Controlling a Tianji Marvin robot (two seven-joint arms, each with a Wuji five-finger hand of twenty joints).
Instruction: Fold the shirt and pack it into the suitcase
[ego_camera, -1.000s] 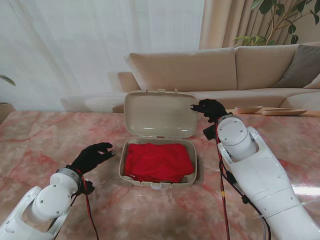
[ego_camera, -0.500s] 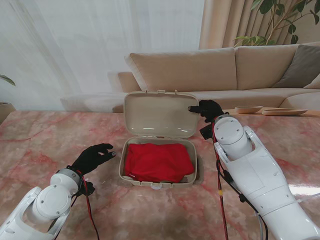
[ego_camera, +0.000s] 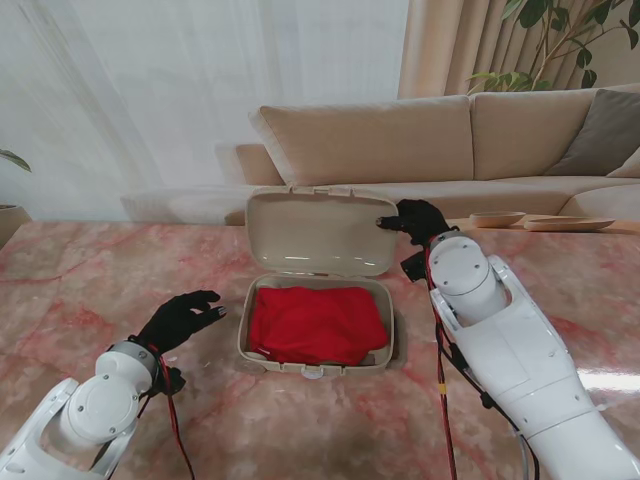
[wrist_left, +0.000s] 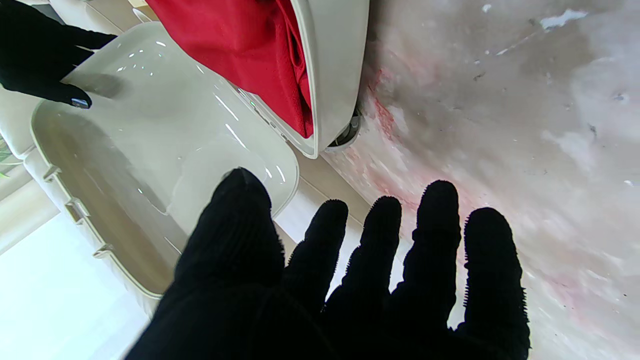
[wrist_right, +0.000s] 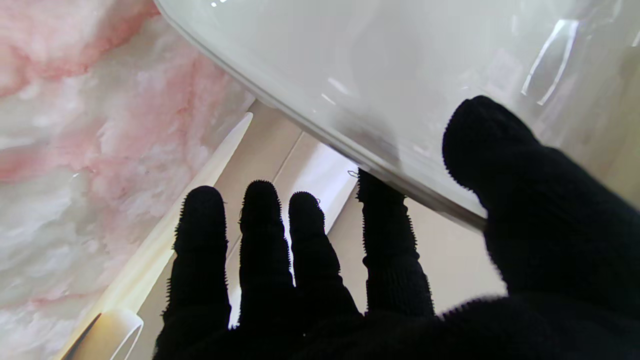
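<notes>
The folded red shirt (ego_camera: 317, 322) lies inside the beige suitcase, whose base rim (ego_camera: 243, 335) sits mid-table. Its lid (ego_camera: 320, 232) stands raised and leans slightly away from me. My right hand (ego_camera: 415, 218) holds the lid's far right corner. The right wrist view shows the thumb on the lid's (wrist_right: 400, 65) inner face and the fingers (wrist_right: 385, 225) behind its edge. My left hand (ego_camera: 180, 318) hovers open over the table, left of the suitcase and apart from it. In the left wrist view the shirt (wrist_left: 250, 45) and lid (wrist_left: 165, 135) lie beyond my spread fingers (wrist_left: 380, 235).
Pink marble table (ego_camera: 100, 270) spreads on both sides of the suitcase. A beige sofa (ego_camera: 400, 135) stands behind the table. Shallow wooden dishes (ego_camera: 497, 218) rest at the far right edge.
The lid has tipped a little toward me, with my right hand on its corner shifting slightly left. My left hand has drawn back slightly toward me.
</notes>
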